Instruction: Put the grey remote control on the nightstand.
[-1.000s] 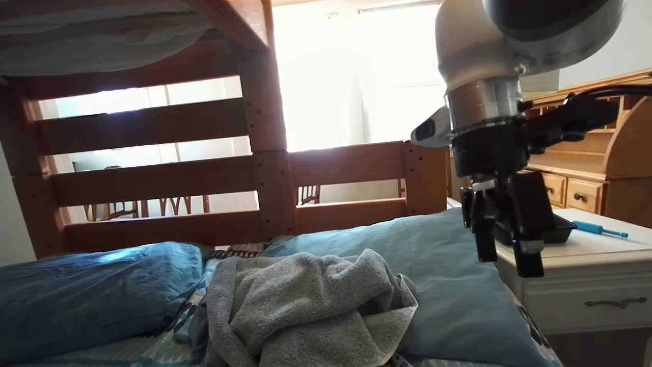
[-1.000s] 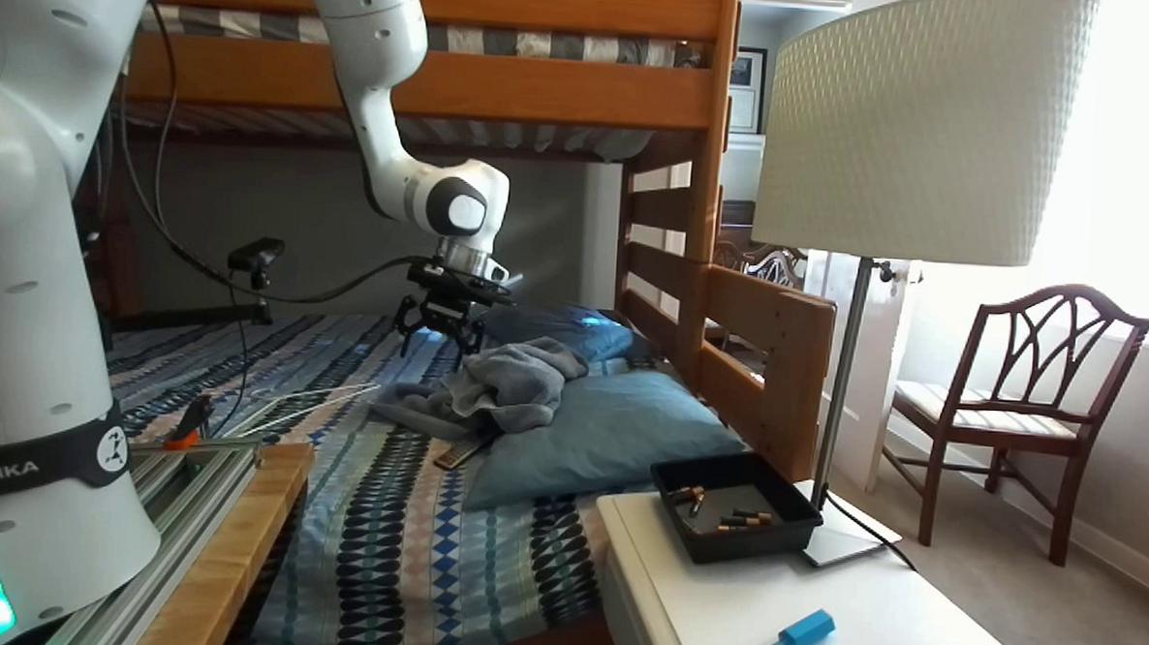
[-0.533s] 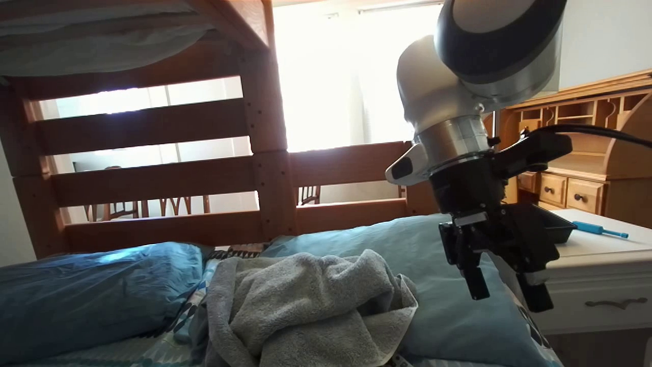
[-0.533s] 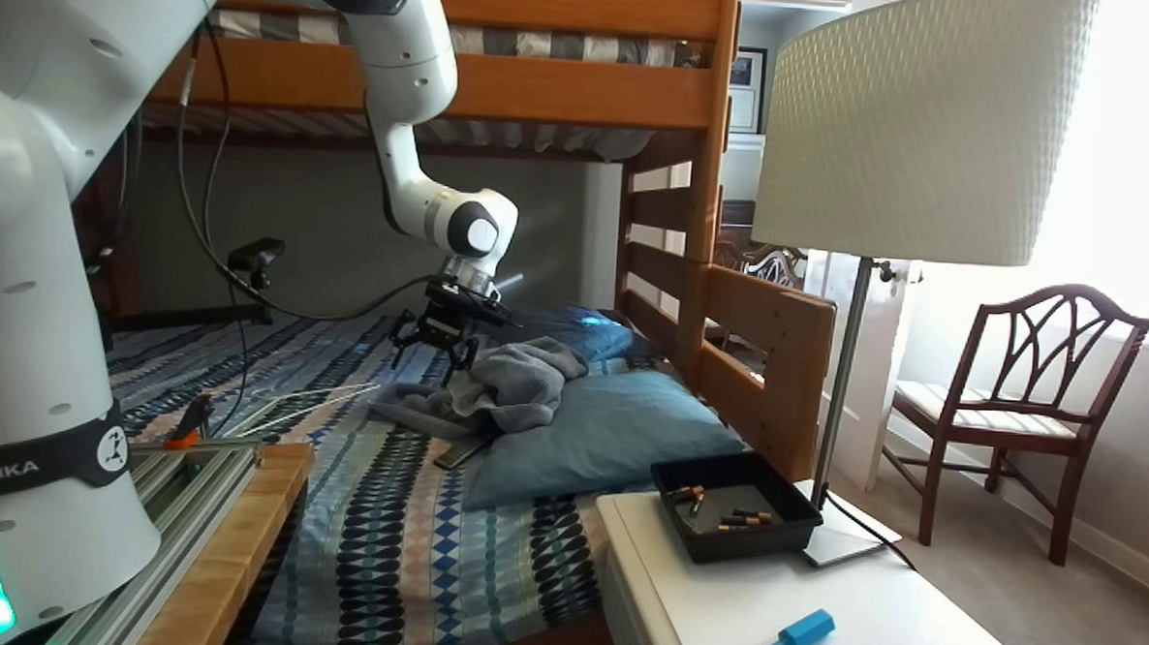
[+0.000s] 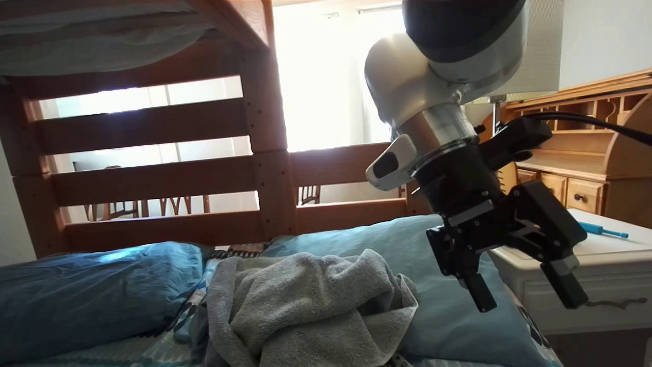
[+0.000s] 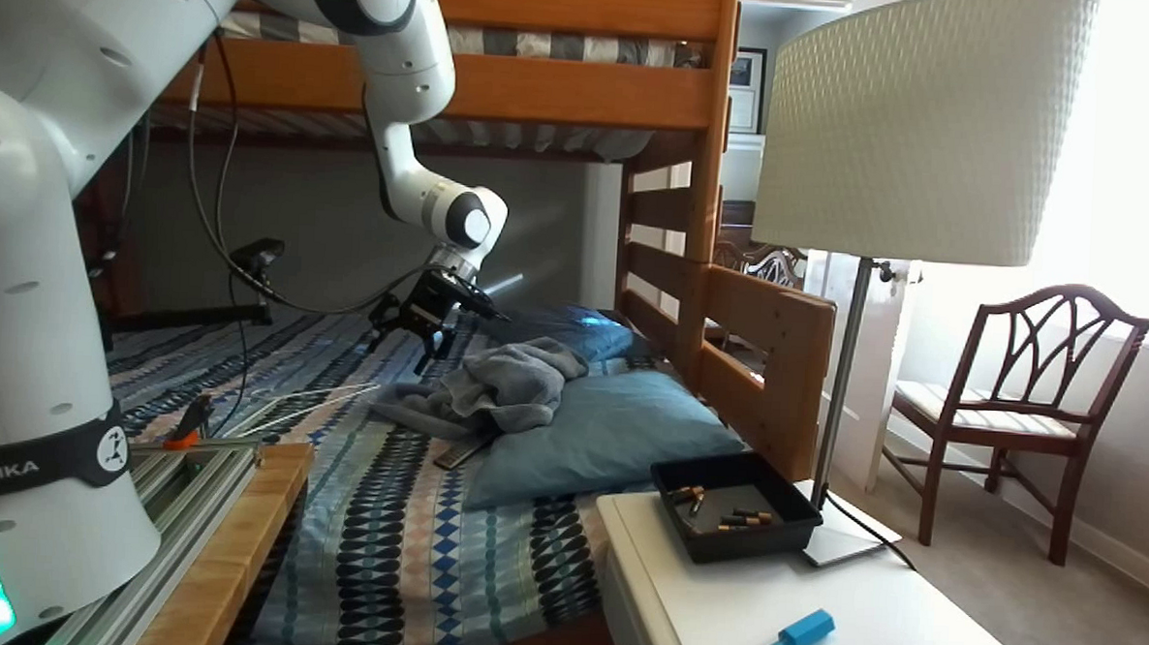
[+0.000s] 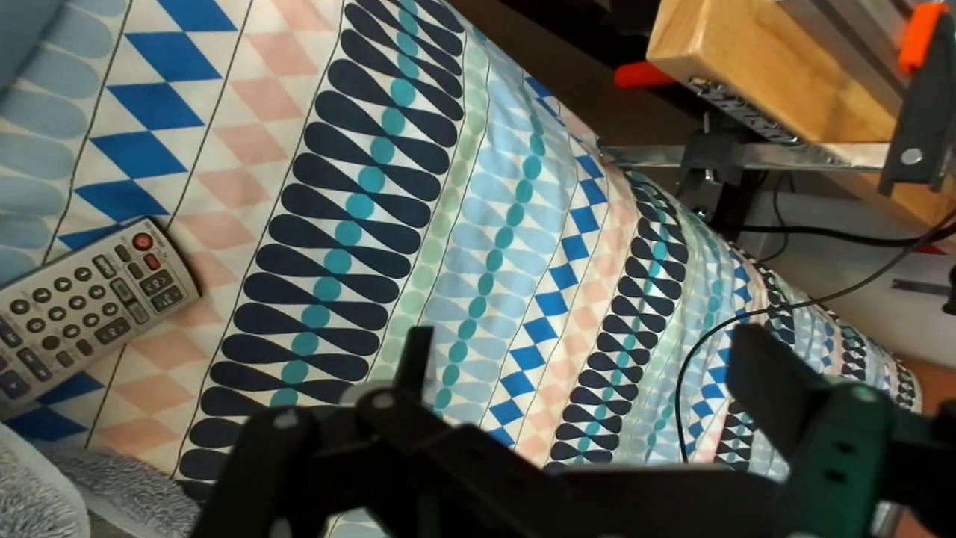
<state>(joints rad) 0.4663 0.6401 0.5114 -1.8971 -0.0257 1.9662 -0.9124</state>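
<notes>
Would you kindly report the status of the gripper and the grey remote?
Gripper open and empty, above the bed. Remote lying on the bed, towel and pillow close by. Tray and lamp take up part of the nightstand.

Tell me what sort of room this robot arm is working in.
Most likely a bedroom in a home. The signs are a wooden bunk bed, a blue pillow on its lower bunk, and a white nightstand beside it.
</notes>
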